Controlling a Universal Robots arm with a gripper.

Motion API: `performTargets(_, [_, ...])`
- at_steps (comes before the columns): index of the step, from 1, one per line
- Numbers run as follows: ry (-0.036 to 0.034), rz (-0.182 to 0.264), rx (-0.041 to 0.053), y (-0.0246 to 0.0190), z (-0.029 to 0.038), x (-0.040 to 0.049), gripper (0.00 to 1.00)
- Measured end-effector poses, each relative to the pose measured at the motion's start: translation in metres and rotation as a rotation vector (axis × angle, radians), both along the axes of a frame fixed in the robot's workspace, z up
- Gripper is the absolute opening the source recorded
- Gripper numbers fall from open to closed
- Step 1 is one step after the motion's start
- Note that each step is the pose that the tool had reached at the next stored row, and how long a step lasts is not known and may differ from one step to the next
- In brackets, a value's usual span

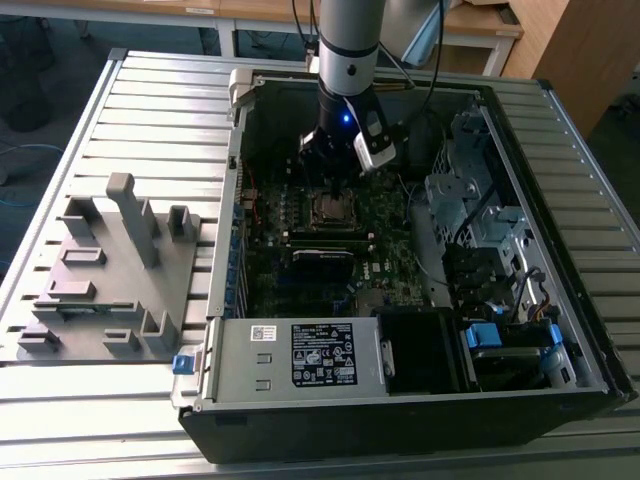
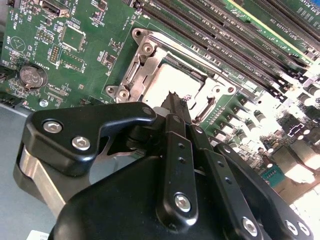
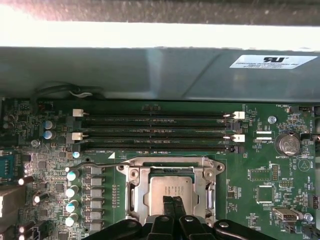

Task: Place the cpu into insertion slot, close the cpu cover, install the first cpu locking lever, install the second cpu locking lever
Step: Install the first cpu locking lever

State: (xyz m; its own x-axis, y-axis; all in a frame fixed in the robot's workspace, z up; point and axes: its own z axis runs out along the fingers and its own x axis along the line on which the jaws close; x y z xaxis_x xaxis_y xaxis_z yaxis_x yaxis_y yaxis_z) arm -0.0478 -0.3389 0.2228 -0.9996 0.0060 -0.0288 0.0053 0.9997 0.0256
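arm (image 1: 350, 40) points straight down from above into the open computer case (image 1: 400, 440), wrist upright over the motherboard (image 1: 290, 265). on the exterior view's left, a grey fixture plate (image 1: 110, 270) lies on the slatted table (image 1: 60, 120) beside the case. further right, well inside the case, the gripper (image 1: 333, 190) hangs over the insertion slot (image 1: 316, 207). in both wrist views its fingers (image 3: 168, 206) are drawn together with barely a slit between them and hold nothing. their tips are at the cpu (image 3: 172, 186), though whether they touch it cannot be told. the cpu lies flat in the slot, top up, dull silver and near square, so no long axis stands out. its edges run parallel to the long black memory slots (image 3: 155, 132). the cpu cover (image 3: 141, 192) lies flat around it, and the chip shows through its opening. a row of capacitors (image 3: 72, 190) stands on one side of the socket and a coin battery (image 3: 288, 144) on the other.
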Motion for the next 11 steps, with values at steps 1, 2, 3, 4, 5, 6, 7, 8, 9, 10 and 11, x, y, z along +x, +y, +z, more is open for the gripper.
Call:
performTargets(1, [0.0, 0.0, 0.0, 0.0, 0.0007, 0.0, 0.1])
performTargets(2, [0.0, 0.0, 0.0, 0.0, 0.0014, 0.0, 0.1])
performTargets(3, [0.0, 0.0, 0.0, 0.0, 0.0022, 0.0, 0.1])
performTargets(4, [0.0, 0.0, 0.0, 0.0, 0.0031, 0.0, 0.1])
performTargets(5, [0.0, 0.0, 0.0001, 0.0, 0.004, 0.0, 0.1])
performTargets(6, [0.0, 0.0, 0.0001, 0.0, 0.0051, 0.0, 0.1])
performTargets(7, [-0.0001, 0.0, 0.0001, 0.0, 0.006, 0.0, 0.1])
performTargets(8, [-0.0001, 0.0, 0.0001, 0.0, 0.0069, 0.0, 0.1])
performTargets(9, [0.0, 0.0, 0.0, 0.0, 0.0079, 0.0, 0.1])
performTargets(10, [0.0, 0.0, 0.0, 0.0, 0.009, 0.0, 0.1])
performTargets(11, [0.0, 0.0, 0.0, 0.0, 0.01, 0.0, 0.1])
